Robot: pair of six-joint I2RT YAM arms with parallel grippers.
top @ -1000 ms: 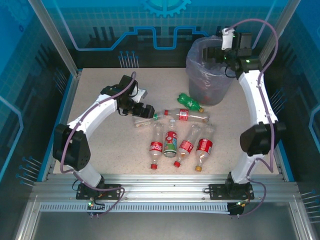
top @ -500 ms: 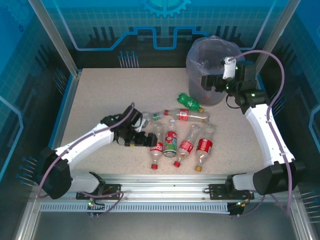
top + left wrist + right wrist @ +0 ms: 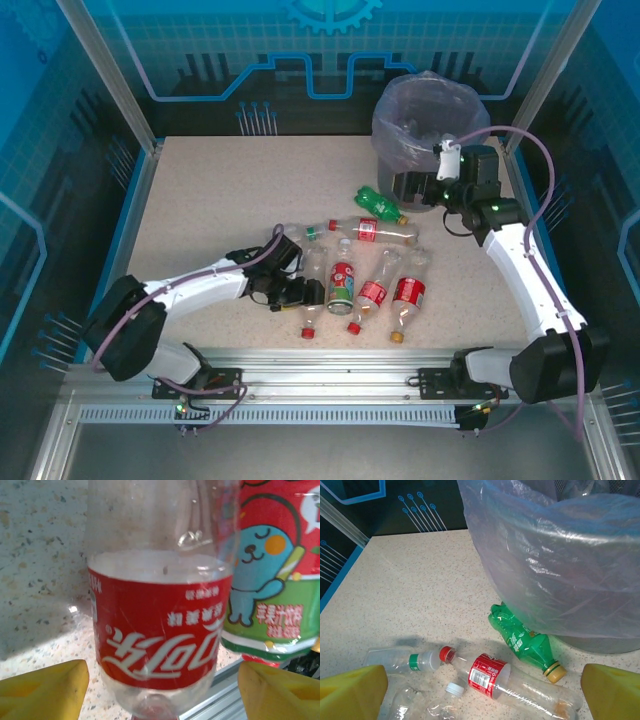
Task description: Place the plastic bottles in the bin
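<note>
Blue-panelled walls (image 3: 100, 80) box in the speckled beige table (image 3: 200, 200), and the bag-lined bin (image 3: 395, 125) stands at one o'clock. The right gripper (image 3: 484, 690) hangs beside it, jaws wide apart. The left gripper (image 3: 162, 680) straddles a red-labelled bottle (image 3: 160, 645) at six o'clock; pinched or not, can't tell. The plastic bottles (image 3: 375, 290) lie clustered mid-table, with a green bottle (image 3: 378, 205) at the bin's foot.

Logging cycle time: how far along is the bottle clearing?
Done: bin contents can't be made out. In hand: left end effector straddles a red-labelled bottle, not gripping yet; right end effector open, empty. Remaining: about seven bottles on the table, including the green bottle.
</note>
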